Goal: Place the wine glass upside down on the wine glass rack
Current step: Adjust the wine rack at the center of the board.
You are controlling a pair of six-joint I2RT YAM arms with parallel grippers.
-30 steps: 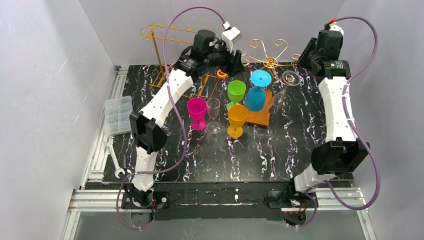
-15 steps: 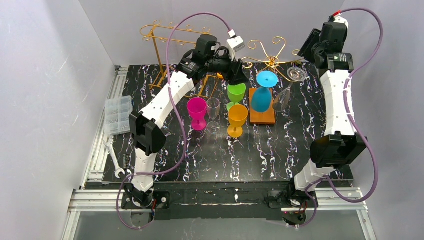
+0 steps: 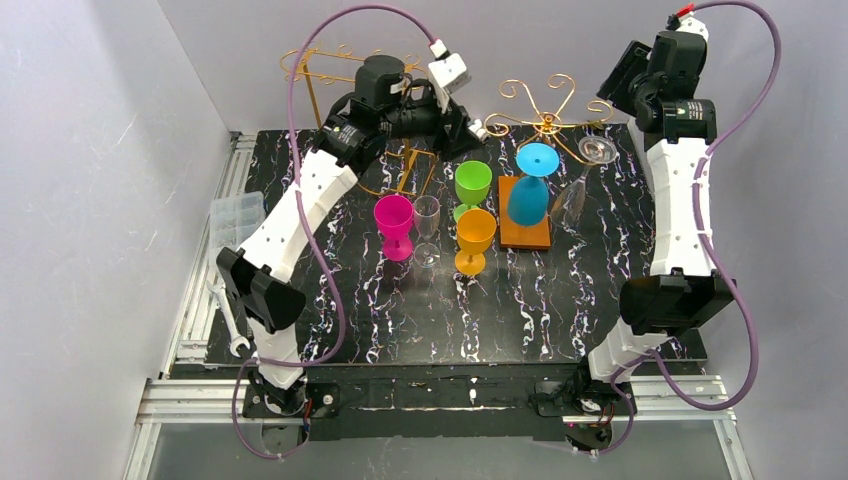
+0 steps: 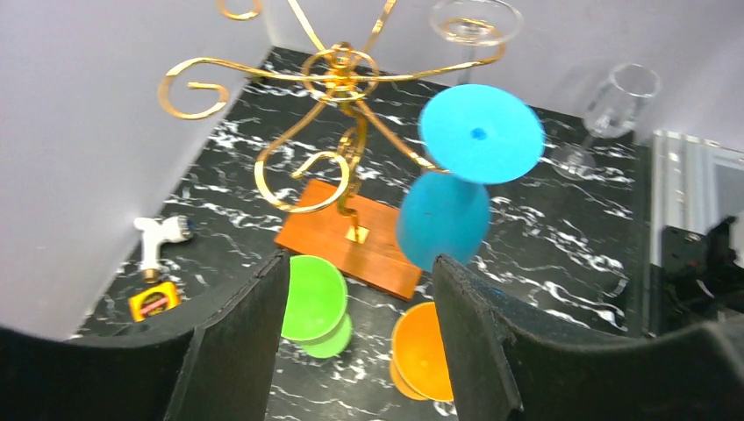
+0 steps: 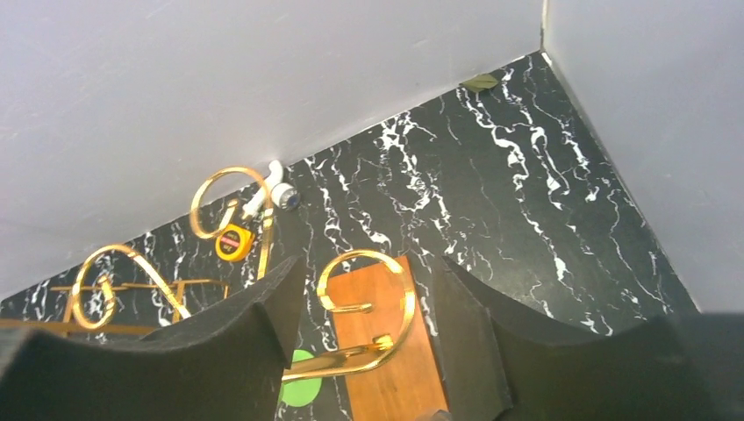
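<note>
**Clear glass hanging on the rack, both claws open and empty**

The clear stemmed wine glass (image 3: pixel 597 150) hangs upside down from the gold wire wine glass rack (image 3: pixel 545 122), which stands on an orange wooden base (image 3: pixel 525 238) toward the far right corner of the black marbled surface (image 3: pixel 450 320). Its round foot sits up in one curled arm of the rack and its stem points down. A blue plastic wine glass (image 3: pixel 527 198) hangs inverted on the rack just beside it.

The right claw (image 5: pixel 364 342) is raised above the rack. Its own camera shows the fingers, which are well apart with nothing between them, a gold curl and the wooden base below. From overhead those fingers show to the left of the wrist. The left claw (image 4: pixel 355 351) also has its fingers apart and holds nothing. It is over the green plastic wine glass (image 4: pixel 314 298) and the orange plastic wine glass (image 4: pixel 421 351).

In the left wrist view the blue glass's foot covers the bowl of the hanging clear glass. That view also shows a second clear stemmed glass (image 4: pixel 614 92) off to the right, which looks to have its foot on the surface. From overhead the clear shapes below the hanging foot overlap, and I cannot separate the two. A yellow tape measure (image 4: pixel 153 303) and a small white object (image 4: pixel 158 232) by the far edge show clearly only in the wrist views.
</note>
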